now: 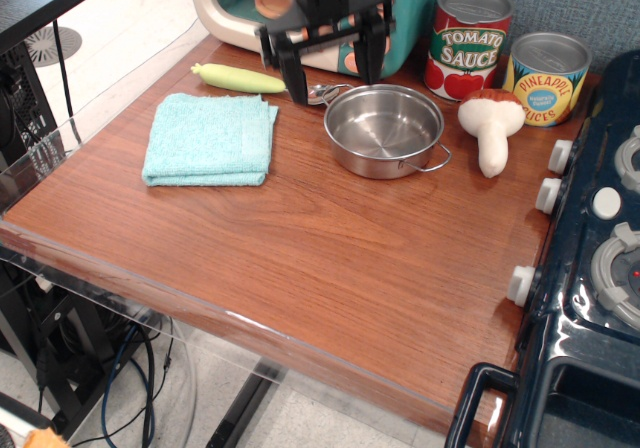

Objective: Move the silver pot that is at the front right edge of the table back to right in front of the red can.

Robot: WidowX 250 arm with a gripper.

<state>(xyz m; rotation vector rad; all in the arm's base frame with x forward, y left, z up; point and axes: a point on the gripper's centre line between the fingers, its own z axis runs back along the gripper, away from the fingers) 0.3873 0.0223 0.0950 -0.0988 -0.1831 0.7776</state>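
Observation:
The silver pot (384, 130) stands upright on the brown table (300, 258), just in front and to the left of the red Tomato Sauce can (469, 42). It is empty, with one wire handle toward the back left and one at the front right. My gripper (331, 66) hangs above the pot's back left rim, raised off the table. Its two black fingers are spread wide with nothing between them. It does not touch the pot.
A folded teal cloth (209, 138) and a spoon with a yellow-green handle lie to the left. A white toy mushroom (490, 125) and a Pineapple can (546, 78) sit to the right. A teal toy microwave (330, 3) stands behind; a dark blue toy stove (590, 268) lines the right edge.

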